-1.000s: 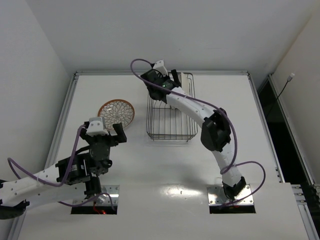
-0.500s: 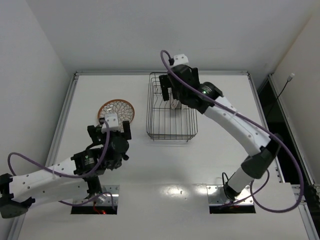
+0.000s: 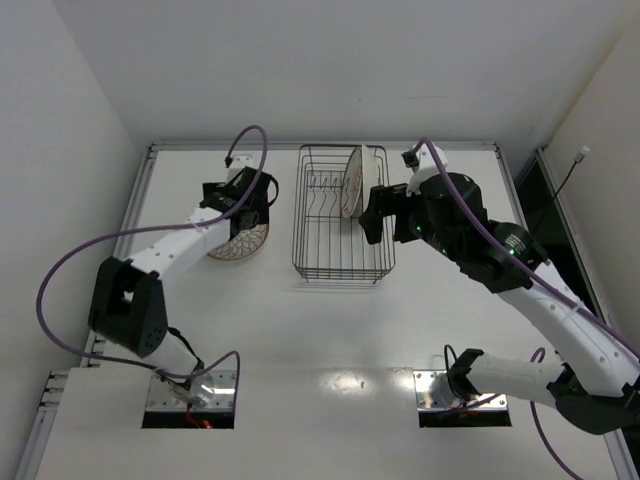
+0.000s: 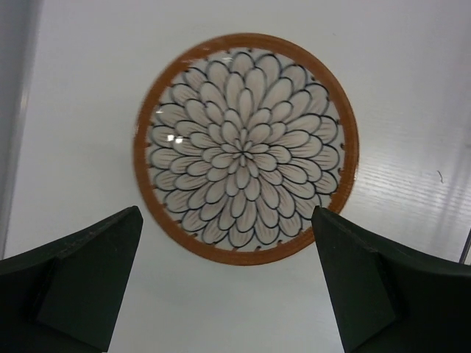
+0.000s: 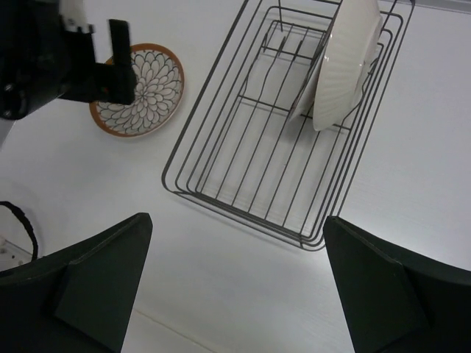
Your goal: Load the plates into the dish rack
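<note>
Left gripper (image 4: 227, 220) spread wide, empty, over the petal plate (image 4: 245, 147). Right gripper (image 5: 237, 220) likewise empty near the dish rack (image 3: 343, 280). The racked plate (image 5: 342, 66), upper right, shows only its back.

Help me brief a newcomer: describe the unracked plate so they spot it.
Find the black wire rack on the white table. The plate lies flat left of it. Unlike the upright racked plates, it shows an orange rim and petal pattern.
</note>
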Available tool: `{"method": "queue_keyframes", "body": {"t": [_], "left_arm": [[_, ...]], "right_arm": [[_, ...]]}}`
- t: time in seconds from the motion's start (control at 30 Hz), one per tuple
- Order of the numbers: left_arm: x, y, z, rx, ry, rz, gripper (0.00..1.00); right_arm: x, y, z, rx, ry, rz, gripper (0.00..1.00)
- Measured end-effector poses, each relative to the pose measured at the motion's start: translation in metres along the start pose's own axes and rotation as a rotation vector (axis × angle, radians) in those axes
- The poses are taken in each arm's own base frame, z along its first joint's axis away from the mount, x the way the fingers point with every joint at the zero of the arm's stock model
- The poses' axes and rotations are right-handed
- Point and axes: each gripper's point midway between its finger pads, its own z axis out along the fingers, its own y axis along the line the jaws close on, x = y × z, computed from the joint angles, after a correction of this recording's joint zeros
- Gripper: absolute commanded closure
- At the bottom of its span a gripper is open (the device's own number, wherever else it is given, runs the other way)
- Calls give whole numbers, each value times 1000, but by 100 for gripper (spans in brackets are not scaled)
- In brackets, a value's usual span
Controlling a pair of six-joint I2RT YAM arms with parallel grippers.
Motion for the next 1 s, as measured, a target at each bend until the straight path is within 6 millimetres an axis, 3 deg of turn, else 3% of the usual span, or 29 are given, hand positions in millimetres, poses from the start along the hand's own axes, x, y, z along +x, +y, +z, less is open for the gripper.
{"method": "queue_keyframes", "body": {"t": [0.1,0.4,0.57,0.7,0.8,1.0], "left_arm": [[17,-27,22,75,101,63,0],[20,-77,49,214,158,117,0],[50,-88,72,201,224,168,0],[78,-91,89,181,290,216,7],[89,-93,98,172,317,231,17],[88,-97,107,163,315,226,50]], "right_arm": [[5,3,-1,-21,13,5,0],[28,-2,-10,-31,74,11,0],[28,-6,-24,-28,76,14,0],[20,-6,-35,-33,62,21,0],[16,-6,-41,-38,52,29,0],[11,-7,-49,-42,41,41,0]]}}
